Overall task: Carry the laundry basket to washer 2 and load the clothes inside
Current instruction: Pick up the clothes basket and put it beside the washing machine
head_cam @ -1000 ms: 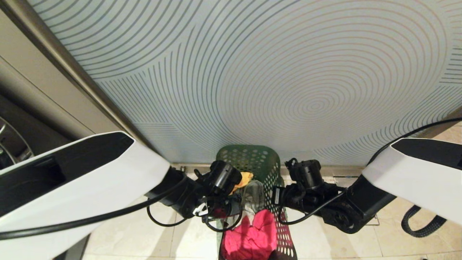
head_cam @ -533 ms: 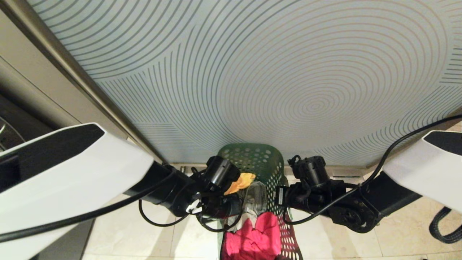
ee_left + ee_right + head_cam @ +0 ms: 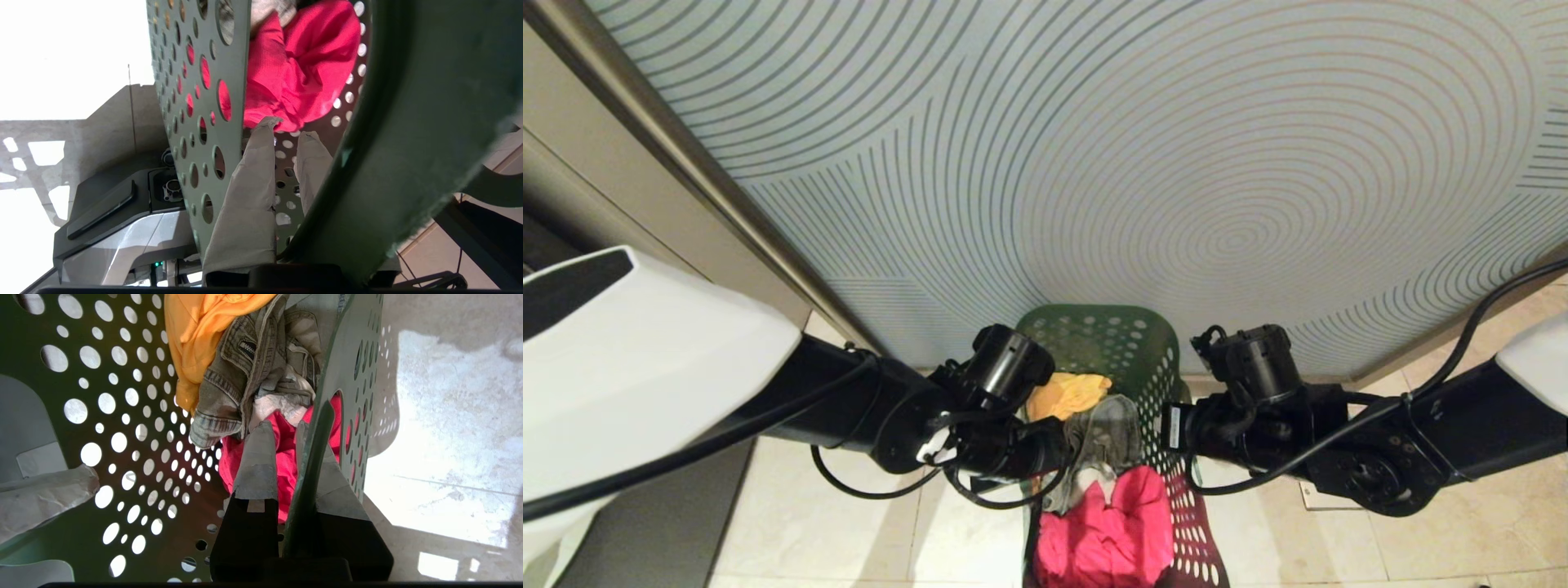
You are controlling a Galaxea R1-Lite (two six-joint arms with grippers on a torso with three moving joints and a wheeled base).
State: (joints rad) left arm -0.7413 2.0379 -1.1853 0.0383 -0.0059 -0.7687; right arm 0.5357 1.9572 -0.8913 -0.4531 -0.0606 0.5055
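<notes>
The green perforated laundry basket (image 3: 1111,343) hangs between my two arms above the tiled floor, in front of a patterned wall. Inside it lie the clothes: a mustard yellow piece (image 3: 1066,394), a grey denim piece (image 3: 1104,433) and a bright pink-red piece (image 3: 1112,535). My left gripper (image 3: 286,128) is shut on the basket's left side by the rim, its taped fingers (image 3: 249,192) reaching inside. My right gripper (image 3: 282,426) is shut on the right rim (image 3: 310,457), which runs between its two fingers. Washer 2 is out of view.
A pale wall panel with curved line patterns (image 3: 1176,163) stands right behind the basket, with a metal frame strip (image 3: 686,163) along its left edge. Beige floor tiles (image 3: 1339,547) lie below. My own grey base (image 3: 114,228) shows under the basket.
Both arms have stretched out and risen, taking the basket with them; it now sits higher and a little further right in the head view. The wall has not shifted.
</notes>
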